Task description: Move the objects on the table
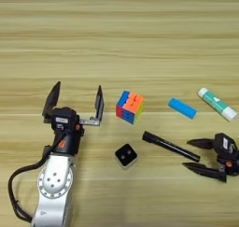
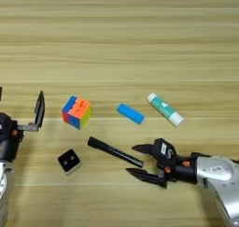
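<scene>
The left arm's silver-cased wrist rises from the table's near left corner, and its black two-fingered left gripper points toward the far edge with fingers spread wide and empty. The silver right arm reaches in from the near right corner; its black right gripper points left, fingers parted, holding nothing.

Both views look steeply down from the robot's head onto the wooden table, whose plank grain runs straight across and fills each picture. The left eye view reaches further left, taking in the whole left gripper and its arm, and cuts the right gripper at the right edge. The right eye view reaches further right, showing the right arm's silver forearm. Both share the middle of the table with the puzzle cube and pen.
</scene>
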